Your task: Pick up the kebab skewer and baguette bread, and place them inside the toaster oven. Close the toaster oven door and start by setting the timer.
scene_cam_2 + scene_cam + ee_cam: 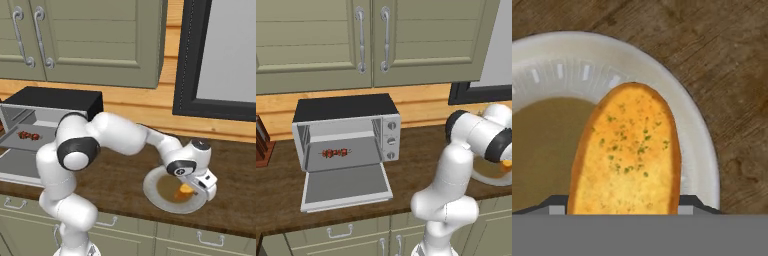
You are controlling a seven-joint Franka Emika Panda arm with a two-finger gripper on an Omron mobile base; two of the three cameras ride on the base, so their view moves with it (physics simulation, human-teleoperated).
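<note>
While the left base view looks down over the dark wood-grain counter, the toaster oven stands there as a boxy silver-grey shell with a matte black top and three round knobs stacked on its right panel. Its toaster oven door, a flat grey glass panel in a pale frame, lies dropped open toward the counter's front edge. Inside, on the smooth grey floor of the cavity, rests the kebab skewer, a thin stick strung with small dark red and brown chunks. Panelled olive cabinets hang above.

From the right base view, the glossy white arm curves rightward over the counter, and the gripper hangs low over a round pale plate with a brownish centre. A golden-orange wedge of the baguette bread shows on the plate right by the gripper. The skewer shows as red specks inside the oven at left.

Seen from the hand view, the baguette is an elongated rounded loaf, toasted gold with green flecks and a darker crust edge, lying on the plate's ribbed white rim and tan well. Dark finger tips flank its near end on either side, spread wider than the loaf; whether they touch it I cannot tell.
</note>
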